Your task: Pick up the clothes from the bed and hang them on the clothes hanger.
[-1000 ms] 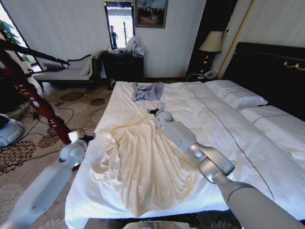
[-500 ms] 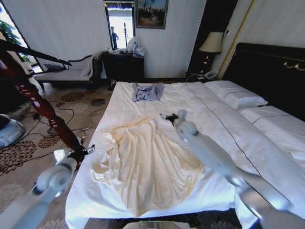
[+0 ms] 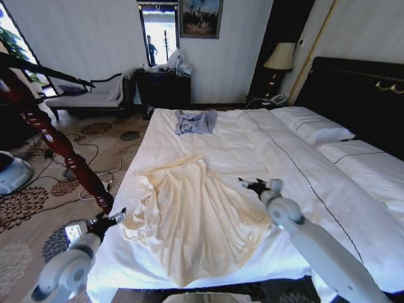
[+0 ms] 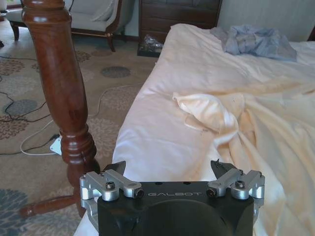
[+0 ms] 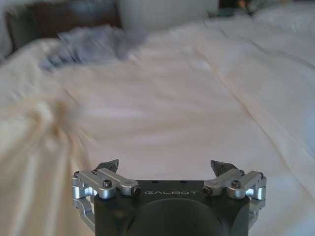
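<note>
Lying spread flat on the white bed (image 3: 328,189), the cream dress (image 3: 196,221) ran its long axis from the foot edge toward the small grey-blue garment (image 3: 194,121). Its narrow top end pointed at that garment, well short of it, and its wide hem fanned out at the foot edge nearest the robot. A thin dark seam line (image 3: 297,170) crossed the duvet beside the dress, on the pillow side. The right gripper (image 3: 255,185) hovered just past the dress's edge on that side, above bare duvet, jaws spread apart and holding nothing. The left gripper (image 3: 112,218) sat over the bed's edge on the opposite side of the dress, beside the foot of the reddish-brown turned wooden post (image 3: 60,145), jaws likewise parted and empty.
</note>
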